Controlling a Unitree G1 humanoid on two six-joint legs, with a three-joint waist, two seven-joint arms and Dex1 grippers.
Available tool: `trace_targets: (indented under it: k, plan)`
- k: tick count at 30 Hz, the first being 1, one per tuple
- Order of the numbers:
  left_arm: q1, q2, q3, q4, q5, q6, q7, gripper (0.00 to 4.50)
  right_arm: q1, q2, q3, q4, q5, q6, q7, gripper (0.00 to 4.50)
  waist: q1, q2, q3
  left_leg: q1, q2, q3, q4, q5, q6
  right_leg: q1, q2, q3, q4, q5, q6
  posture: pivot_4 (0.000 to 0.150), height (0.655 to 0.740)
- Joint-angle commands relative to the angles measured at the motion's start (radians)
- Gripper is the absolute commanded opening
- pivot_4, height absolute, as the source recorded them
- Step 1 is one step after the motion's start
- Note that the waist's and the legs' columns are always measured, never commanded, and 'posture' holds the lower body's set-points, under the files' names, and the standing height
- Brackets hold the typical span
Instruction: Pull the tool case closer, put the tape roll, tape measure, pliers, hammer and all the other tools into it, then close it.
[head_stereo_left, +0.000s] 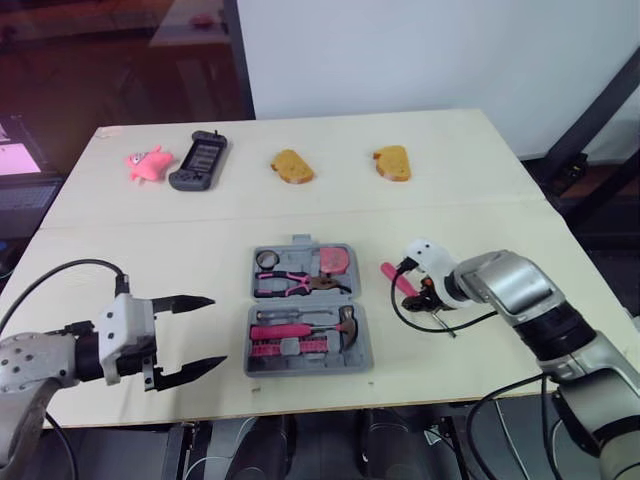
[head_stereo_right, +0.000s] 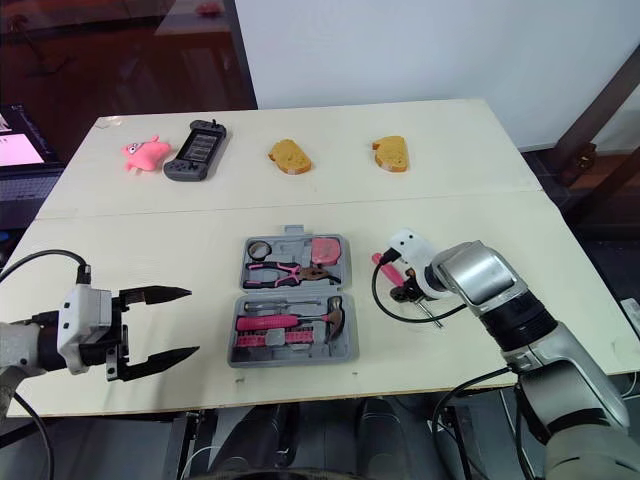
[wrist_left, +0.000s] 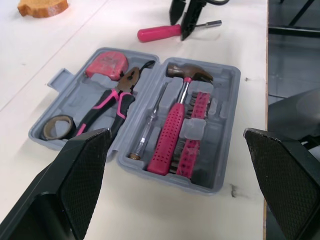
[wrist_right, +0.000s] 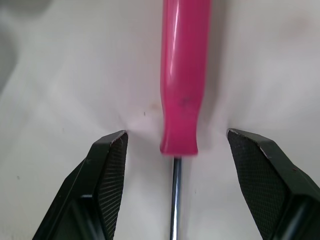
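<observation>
Right gripper (wrist_right: 175, 144), open and empty, straddles the pink screwdriver (wrist_right: 184, 75) lying on the surface (head_stereo_left: 450, 170) right of the open tool case (head_stereo_left: 310, 370), placed to pinch its handle. Left gripper (head_stereo_left: 218, 331) hangs wide open, lower left.

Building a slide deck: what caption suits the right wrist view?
Right gripper, open, straddles the pink-handled screwdriver lying on the pale table.

- Looks like a robot test lab: a plain pale table (head_stereo_left: 480, 190) before a bare white wall (head_stereo_left: 430, 50).
- Left of the table: a dark glass partition (head_stereo_left: 110, 60) and a lit screen (head_stereo_right: 20, 140).
- Right of the table: black metal struts (head_stereo_left: 590, 120).
- On the table's far side, a row of mismatched props: pink toy (head_stereo_left: 147, 163), game controller (head_stereo_left: 198, 160), two bread pieces (head_stereo_left: 291, 166).
</observation>
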Motion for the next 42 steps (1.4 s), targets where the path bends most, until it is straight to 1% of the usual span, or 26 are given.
trace_targets:
  k: [1, 11, 14, 15, 16, 18, 23, 28, 32, 35, 37, 40, 42]
  plan:
    - [0.004, 0.003, 0.017, -0.01, -0.002, -0.001, 0.006, 4.5, 0.036, 0.011, -0.044, -0.015, -0.004, -0.036, -0.01, 3.32, 0.0, 0.0, 0.0, 0.0, 0.0, 0.0, 0.0, 0.0, 0.0, 0.0, 0.0, 0.0, 0.0, 0.0, 0.0, 0.15, 0.74]
    - [-0.03, 0.011, 0.006, 0.019, 0.005, -0.007, -0.007, 4.5, 0.066, 0.042, -0.085, -0.021, -0.007, -0.049, -0.021, 3.32, -0.001, -0.001, -0.001, 0.001, 0.0, 0.0, 0.0, 0.0, 0.0, 0.001, 0.0, 0.0, 0.0, 0.0, 0.0, 0.15, 0.74]
    - [-0.033, 0.011, 0.006, 0.022, 0.006, -0.008, -0.01, 4.5, 0.073, 0.05, -0.089, -0.021, -0.008, -0.047, -0.025, 2.51, -0.001, -0.001, -0.001, 0.001, 0.0, 0.0, 0.0, 0.0, 0.0, 0.001, 0.0, 0.0, 0.0, 0.0, 0.0, 0.15, 0.74]
    - [-0.033, 0.011, 0.007, 0.022, 0.005, -0.008, -0.01, 4.5, 0.077, 0.052, -0.091, -0.024, -0.008, -0.047, -0.024, 1.95, -0.001, -0.001, -0.001, 0.001, 0.0, 0.0, 0.0, 0.0, 0.0, 0.001, 0.0, 0.0, 0.0, 0.0, 0.0, 0.15, 0.74]
    - [-0.031, 0.011, 0.008, 0.022, 0.006, -0.009, -0.011, 4.5, 0.08, 0.052, -0.092, -0.029, -0.008, -0.045, -0.024, 1.6, -0.001, -0.001, -0.001, 0.001, 0.0, 0.0, 0.0, 0.0, 0.0, 0.001, 0.0, 0.0, 0.0, 0.0, 0.0, 0.15, 0.74]
    - [-0.029, 0.01, 0.01, 0.023, 0.006, -0.011, -0.012, 4.5, 0.086, 0.051, -0.089, -0.039, -0.011, -0.046, -0.022, 0.41, -0.001, -0.001, -0.001, 0.001, 0.0, 0.0, 0.0, 0.0, 0.0, 0.001, 0.0, 0.0, 0.0, 0.0, 0.0, 0.15, 0.74]
    - [-0.027, 0.007, 0.015, 0.029, 0.004, -0.015, -0.012, 4.5, 0.075, 0.029, -0.089, -0.076, -0.004, -0.03, 0.0, 0.4, 0.0, -0.001, 0.0, 0.001, 0.0, 0.0, 0.0, 0.0, 0.0, 0.001, 0.0, 0.0, 0.0, 0.0, 0.0, 0.15, 0.74]
    - [-0.011, -0.001, 0.029, 0.041, -0.001, -0.031, -0.017, 4.5, 0.0, -0.031, -0.058, -0.149, 0.016, 0.022, 0.068, 0.4, -0.002, 0.0, 0.0, 0.0, 0.0, 0.0, 0.0, 0.0, 0.0, 0.0, 0.0, 0.0, 0.0, 0.0, 0.0, 0.15, 0.74]
    - [0.013, -0.006, 0.054, 0.066, 0.004, -0.069, -0.029, 4.5, -0.127, -0.135, 0.066, -0.264, 0.044, 0.075, 0.194, 0.4, -0.001, 0.002, 0.001, 0.0, 0.001, 0.0, 0.0, 0.0, 0.0, -0.001, 0.0, 0.0, 0.0, 0.0, 0.0, 0.15, 0.74]
    - [0.033, -0.009, 0.061, 0.083, 0.017, -0.107, -0.045, 4.5, -0.25, -0.228, 0.218, -0.384, 0.063, 0.05, 0.352, 0.4, -0.002, 0.001, 0.001, -0.001, 0.001, 0.0, -0.001, 0.0, 0.0, -0.002, 0.0, 0.0, 0.0, 0.0, 0.0, 0.15, 0.74]
    - [0.042, -0.011, 0.062, 0.09, 0.02, -0.118, -0.047, 4.5, -0.322, -0.257, 0.285, -0.438, 0.067, 0.017, 0.437, 0.4, -0.002, 0.001, 0.001, -0.001, 0.002, 0.0, -0.001, 0.0, 0.0, -0.002, 0.0, 0.0, -0.001, 0.0, 0.0, 0.15, 0.74]
    - [0.061, -0.017, 0.068, 0.091, 0.018, -0.131, -0.048, 4.5, -0.437, -0.219, 0.372, -0.455, 0.067, -0.009, 0.53, 0.4, -0.003, 0.002, 0.001, -0.001, 0.002, 0.001, -0.001, 0.0, 0.0, -0.002, 0.0, -0.001, -0.001, 0.0, 0.0, 0.15, 0.74]
    - [0.075, -0.019, 0.071, 0.09, 0.021, -0.142, -0.054, 4.5, -0.478, -0.197, 0.418, -0.449, 0.055, -0.031, 0.564, 0.4, -0.004, 0.001, 0.001, -0.001, 0.002, 0.001, 0.0, 0.0, 0.0, -0.002, 0.0, 0.0, 0.0, 0.0, 0.0, 0.15, 0.74]
